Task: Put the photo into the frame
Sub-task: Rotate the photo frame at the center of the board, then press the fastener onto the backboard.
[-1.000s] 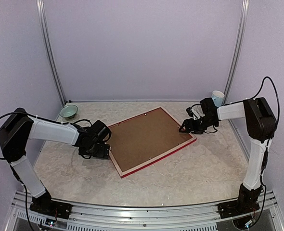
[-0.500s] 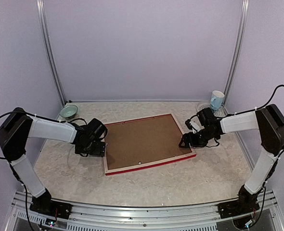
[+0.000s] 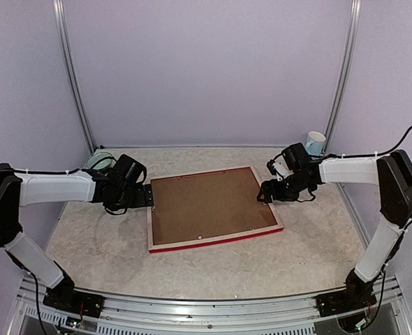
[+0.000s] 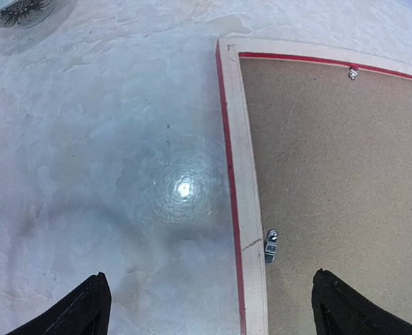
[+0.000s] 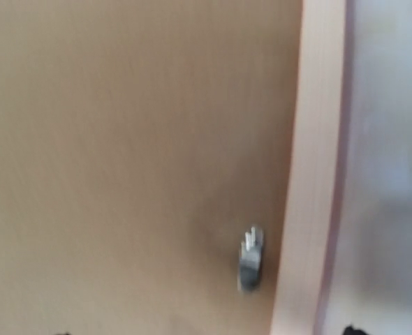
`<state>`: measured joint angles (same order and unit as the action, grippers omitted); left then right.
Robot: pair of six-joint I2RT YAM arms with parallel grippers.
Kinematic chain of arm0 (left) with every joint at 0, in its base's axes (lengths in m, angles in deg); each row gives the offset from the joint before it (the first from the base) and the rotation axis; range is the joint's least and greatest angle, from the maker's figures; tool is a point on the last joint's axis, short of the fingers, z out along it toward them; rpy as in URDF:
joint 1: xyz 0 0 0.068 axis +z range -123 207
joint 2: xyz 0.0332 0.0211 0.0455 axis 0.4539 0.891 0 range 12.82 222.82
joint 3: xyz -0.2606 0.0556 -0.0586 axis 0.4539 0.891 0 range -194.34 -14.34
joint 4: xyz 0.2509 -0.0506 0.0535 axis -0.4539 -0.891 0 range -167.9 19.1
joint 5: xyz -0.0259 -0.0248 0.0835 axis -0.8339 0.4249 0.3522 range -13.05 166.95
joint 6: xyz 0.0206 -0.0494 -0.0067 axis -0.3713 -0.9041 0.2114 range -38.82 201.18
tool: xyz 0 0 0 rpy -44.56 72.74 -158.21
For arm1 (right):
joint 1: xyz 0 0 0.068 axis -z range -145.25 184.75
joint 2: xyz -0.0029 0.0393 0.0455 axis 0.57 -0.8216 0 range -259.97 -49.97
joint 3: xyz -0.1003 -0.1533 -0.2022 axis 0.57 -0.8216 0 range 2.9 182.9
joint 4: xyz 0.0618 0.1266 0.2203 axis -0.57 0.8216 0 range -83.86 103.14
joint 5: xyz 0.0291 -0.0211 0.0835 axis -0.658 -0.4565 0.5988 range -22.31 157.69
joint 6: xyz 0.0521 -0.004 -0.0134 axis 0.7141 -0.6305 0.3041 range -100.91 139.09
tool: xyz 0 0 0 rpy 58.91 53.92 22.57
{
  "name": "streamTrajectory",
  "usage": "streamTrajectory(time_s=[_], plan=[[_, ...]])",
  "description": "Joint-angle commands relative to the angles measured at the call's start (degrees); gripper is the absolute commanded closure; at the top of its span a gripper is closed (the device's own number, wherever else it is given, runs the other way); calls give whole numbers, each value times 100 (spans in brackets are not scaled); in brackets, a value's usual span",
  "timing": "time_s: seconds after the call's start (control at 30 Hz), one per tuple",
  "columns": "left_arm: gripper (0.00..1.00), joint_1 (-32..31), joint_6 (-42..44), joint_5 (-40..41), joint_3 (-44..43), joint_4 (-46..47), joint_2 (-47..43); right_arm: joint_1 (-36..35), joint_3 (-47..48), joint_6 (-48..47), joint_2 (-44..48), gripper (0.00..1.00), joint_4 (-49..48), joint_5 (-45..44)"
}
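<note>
The frame (image 3: 151, 225) lies face down in the middle of the table, pale wood back up, red edge showing along the front. A brown backing board (image 3: 206, 206) fills it, held by small metal clips (image 4: 270, 244). The photo is out of view. My left gripper (image 3: 149, 197) is open over the frame's left rail (image 4: 246, 174), one finger (image 4: 87, 310) above the table and the other above the board. My right gripper (image 3: 262, 194) hovers low and open over the right rail (image 5: 314, 174), beside a clip (image 5: 250, 269); that view is blurred.
A green bowl (image 3: 98, 160) stands at the back left, partly behind my left arm. A blue-and-white cup (image 3: 315, 143) stands at the back right corner. Lilac walls with metal posts close in the table on three sides.
The frame has turned from a diagonal lie to nearly square with the table's front edge. My left gripper moved toward the back along its left rail; the right stayed at the right rail.
</note>
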<state>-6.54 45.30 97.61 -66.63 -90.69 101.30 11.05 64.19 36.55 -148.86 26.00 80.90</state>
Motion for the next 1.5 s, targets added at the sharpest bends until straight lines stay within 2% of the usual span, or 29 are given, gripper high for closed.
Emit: streamTrajectory(time_s=[0.0,0.23,0.33,0.73,1.23,1.47], plan=[[1,23,13,-389,-265,282,287,136,496,-96,-297,16,212,-356],[1,-11,62,-466,-438,466,930,235,1090,-219,-887,17,427,-737],[1,-12,72,-504,-457,527,1005,235,1269,-281,-1133,22,548,-807],[1,-12,108,-545,-409,650,1024,180,1156,-462,-1177,36,569,-665],[1,-21,66,-625,-328,745,1129,-103,1200,-552,-1269,40,788,-1139],[1,-38,46,-677,-299,796,1133,-160,1222,-581,-1354,48,841,-1277]])
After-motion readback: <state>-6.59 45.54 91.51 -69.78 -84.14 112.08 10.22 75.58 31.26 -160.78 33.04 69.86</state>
